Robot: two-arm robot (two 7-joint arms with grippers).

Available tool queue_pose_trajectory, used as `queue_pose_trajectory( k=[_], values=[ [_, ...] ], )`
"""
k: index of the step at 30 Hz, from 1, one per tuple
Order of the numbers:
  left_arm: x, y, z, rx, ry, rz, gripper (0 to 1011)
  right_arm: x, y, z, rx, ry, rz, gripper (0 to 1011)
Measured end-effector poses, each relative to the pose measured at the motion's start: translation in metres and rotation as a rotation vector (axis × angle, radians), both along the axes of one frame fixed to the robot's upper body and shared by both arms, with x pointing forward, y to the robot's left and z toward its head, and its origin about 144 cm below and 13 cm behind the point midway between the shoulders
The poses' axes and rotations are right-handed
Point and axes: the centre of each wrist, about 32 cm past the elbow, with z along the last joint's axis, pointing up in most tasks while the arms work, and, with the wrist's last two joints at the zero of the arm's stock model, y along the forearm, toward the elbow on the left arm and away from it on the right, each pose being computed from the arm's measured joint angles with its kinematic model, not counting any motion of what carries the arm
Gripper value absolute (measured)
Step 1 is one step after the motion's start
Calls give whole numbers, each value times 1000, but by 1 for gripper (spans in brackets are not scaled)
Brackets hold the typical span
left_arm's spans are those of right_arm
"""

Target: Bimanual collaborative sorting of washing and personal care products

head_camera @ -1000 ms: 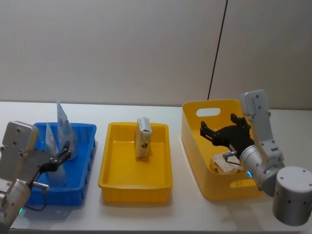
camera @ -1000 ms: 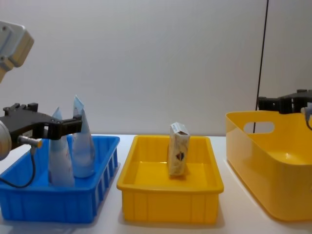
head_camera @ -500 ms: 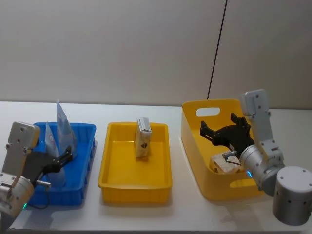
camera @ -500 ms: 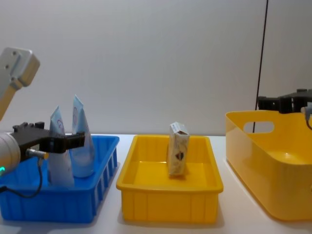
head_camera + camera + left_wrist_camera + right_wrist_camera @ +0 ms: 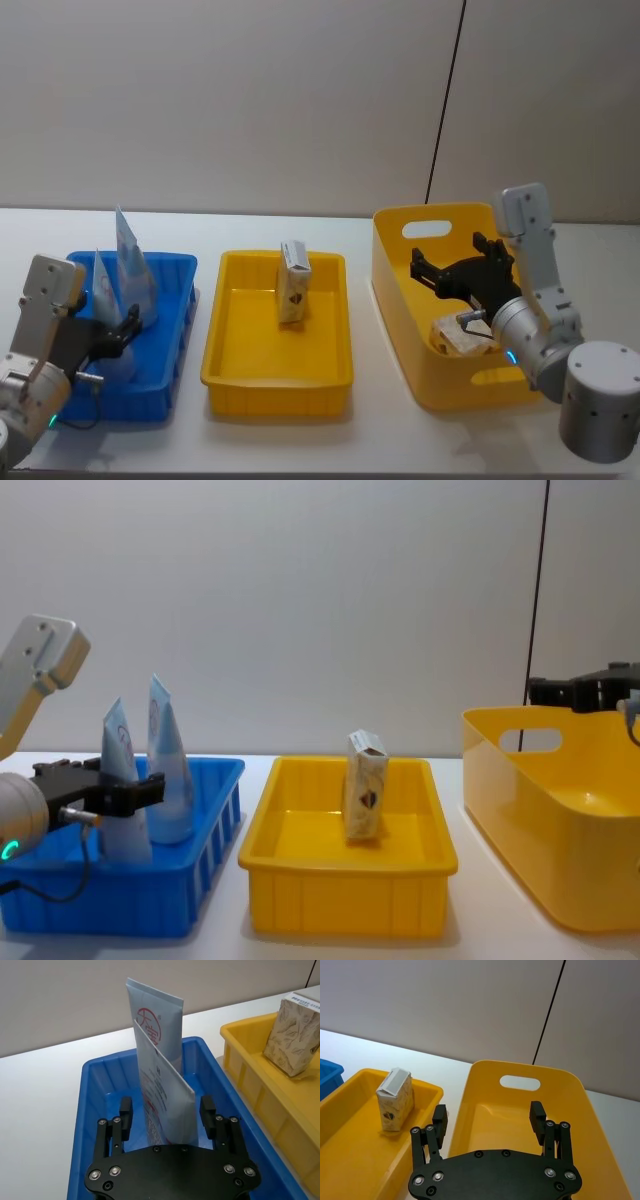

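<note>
Two grippers are at work, both with fingers spread. The left gripper (image 5: 166,1111) sits low inside the blue slatted plastic bin (image 5: 95,1085). Its fingers (image 5: 125,1112) stand apart on either side of the nearer tall pale-blue tapered tube (image 5: 167,1102), apparently without pressing it. A second pale-blue tube with a red round mark (image 5: 152,1030) stands upright just behind. The right gripper (image 5: 488,1110) hangs empty over the deep yellow handled basket (image 5: 555,1092), where a crumpled cream packet (image 5: 455,338) lies on the floor. Between the two bins, a small cream carton with a dark diamond logo (image 5: 293,285) stands upright in the shallow yellow tray (image 5: 275,382). Judged progress: the two tubes do not appear sorted yet, and at least the packet in the basket is left to move.
</note>
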Motion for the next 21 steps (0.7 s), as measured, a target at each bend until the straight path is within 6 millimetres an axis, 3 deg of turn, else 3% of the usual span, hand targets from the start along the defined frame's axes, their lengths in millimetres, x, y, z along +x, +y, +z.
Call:
queue_pose_trajectory(
  k=[15, 21],
  values=[
    [3, 1, 0, 15, 0, -1, 343, 0, 0, 0, 0, 0, 0, 1004],
    [1, 1, 5, 26, -27, -16, 296, 0, 0, 0, 0, 0, 0, 1004]
  ],
)
